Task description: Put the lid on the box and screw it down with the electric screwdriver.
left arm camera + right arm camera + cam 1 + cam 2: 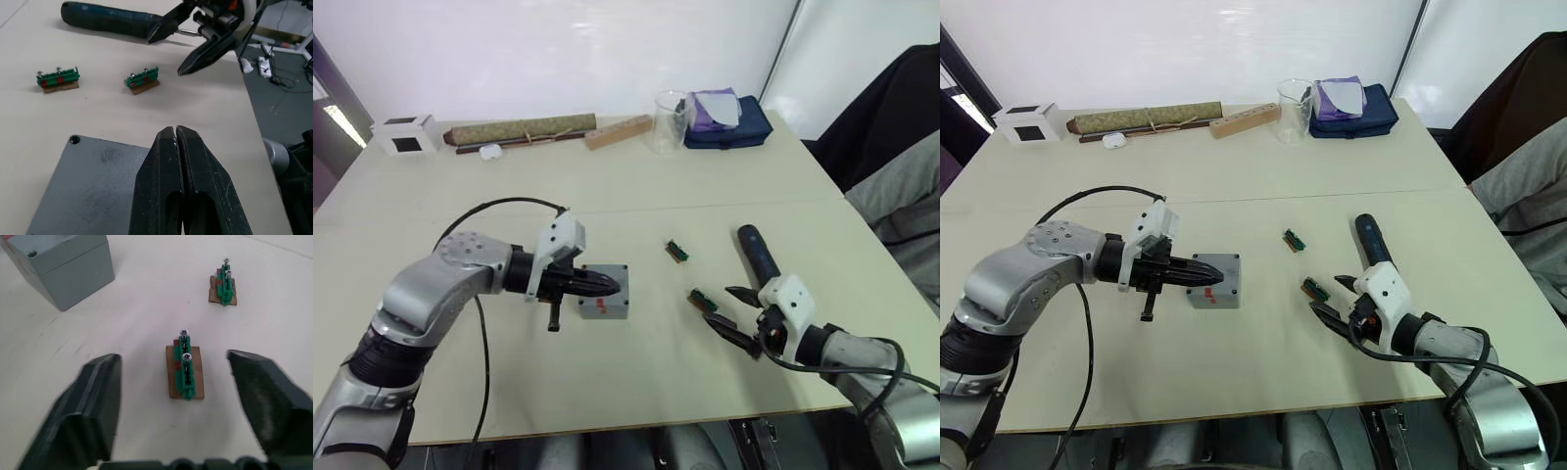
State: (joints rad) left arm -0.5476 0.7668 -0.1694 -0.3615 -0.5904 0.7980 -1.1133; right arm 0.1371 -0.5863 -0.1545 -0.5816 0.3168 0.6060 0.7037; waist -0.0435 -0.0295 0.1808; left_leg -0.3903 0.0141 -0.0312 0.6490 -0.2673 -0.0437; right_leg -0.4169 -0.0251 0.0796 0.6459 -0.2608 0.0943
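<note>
Lid (93,186) sits seated on the box (607,295), which stands near the middle of the table (636,186); a screw hole shows at one corner of the lid, and the red mark faces the robot's side of the box. Left gripper (607,285) lies low over the lid's top, its two black fingers (161,196) pressed together with nothing between them; whether the tips touch the lid cannot be told.

Electric screwdriver (757,253) lies flat on the table to the right of the box and well apart from it, its dark body running away from the robot, its bit end nearest the right gripper (732,313). That gripper hovers a little above the table surface with its fingers spread wide, holding nothing. Between its tips, in the wrist view, lies a small green terminal block on a brown base (185,368), apart from both fingers. A second green terminal block (677,251) lies farther off, between the box and the screwdriver.

Along the far edge of the table: a white cube with a black face (406,135), a rolled olive-brown bundle (521,129), a wooden block (618,131), a clear beaker (670,121) and a dark blue pouch (729,127).
</note>
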